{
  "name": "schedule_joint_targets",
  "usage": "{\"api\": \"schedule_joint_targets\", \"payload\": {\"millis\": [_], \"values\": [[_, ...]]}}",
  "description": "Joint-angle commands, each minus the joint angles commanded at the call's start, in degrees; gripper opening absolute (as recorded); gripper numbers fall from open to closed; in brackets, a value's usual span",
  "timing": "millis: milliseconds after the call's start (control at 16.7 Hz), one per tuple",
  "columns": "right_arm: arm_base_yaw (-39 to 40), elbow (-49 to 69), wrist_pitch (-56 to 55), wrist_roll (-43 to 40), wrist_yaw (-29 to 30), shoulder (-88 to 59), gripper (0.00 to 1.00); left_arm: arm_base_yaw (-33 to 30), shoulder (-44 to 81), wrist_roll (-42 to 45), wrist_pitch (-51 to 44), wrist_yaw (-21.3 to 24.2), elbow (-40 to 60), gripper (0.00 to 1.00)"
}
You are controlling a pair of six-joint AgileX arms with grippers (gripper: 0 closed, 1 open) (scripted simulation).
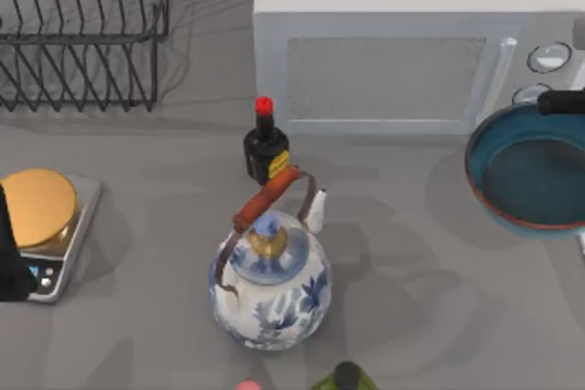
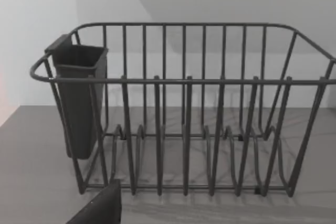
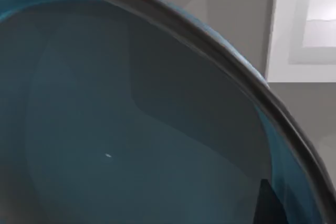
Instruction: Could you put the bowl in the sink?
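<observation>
The bowl (image 1: 535, 169) is teal-blue with a thin reddish-brown rim. The teapot (image 1: 271, 283) is white with blue flowers. The bottle (image 1: 265, 148) is black with a red cap. The counter (image 1: 439, 262) is grey.

The bowl (image 1: 535, 175) is held in the right gripper above the right side of the table, upright with its opening facing up, partly cut off by the top view's right edge. It is round and shallow, glossy teal-blue inside, with a thin reddish-brown rim. In the right wrist view its smooth, empty interior (image 3: 131, 129) is showing close up, bounded by the curving rim.
</observation>
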State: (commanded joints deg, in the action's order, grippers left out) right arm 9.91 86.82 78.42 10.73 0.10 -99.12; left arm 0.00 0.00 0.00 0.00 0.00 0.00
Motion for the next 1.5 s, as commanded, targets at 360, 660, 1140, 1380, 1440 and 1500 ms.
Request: {"api": "schedule_joint_targets", "payload": {"millis": [360, 660, 1140, 1380, 1440, 1500], "values": [[0.15, 1.55, 1.51, 0.01, -0.05, 0.62, 0.00, 0.00, 0.00, 0.00, 0.00, 0.00, 0.00, 1.00], [-4.95, -1.17, -3.85, -1.14, -0.70, 1.43, 0.00, 0.00, 0.00, 0.00, 0.00, 0.00, 0.00, 1.00], [-27.86, -16.51, -41.55, -5.46, -6.48, 3.32, 0.00, 0.00, 0.00, 0.00, 0.00, 0.00, 0.00, 1.00], [-36.74, -27.48, -71.39, -7.73, -11.78, 3.96, 0.00, 0.00, 0.00, 0.00, 0.00, 0.00, 0.00, 1.00], [-38.35, -30.35, -78.90, -8.23, -13.29, 4.37, 0.00, 0.00, 0.00, 0.00, 0.00, 0.00, 0.00, 1.00], [-39.71, -33.17, -86.14, -8.68, -14.85, 4.90, 0.00, 0.00, 0.00, 0.00, 0.00, 0.00, 0.00, 1.00]]}}
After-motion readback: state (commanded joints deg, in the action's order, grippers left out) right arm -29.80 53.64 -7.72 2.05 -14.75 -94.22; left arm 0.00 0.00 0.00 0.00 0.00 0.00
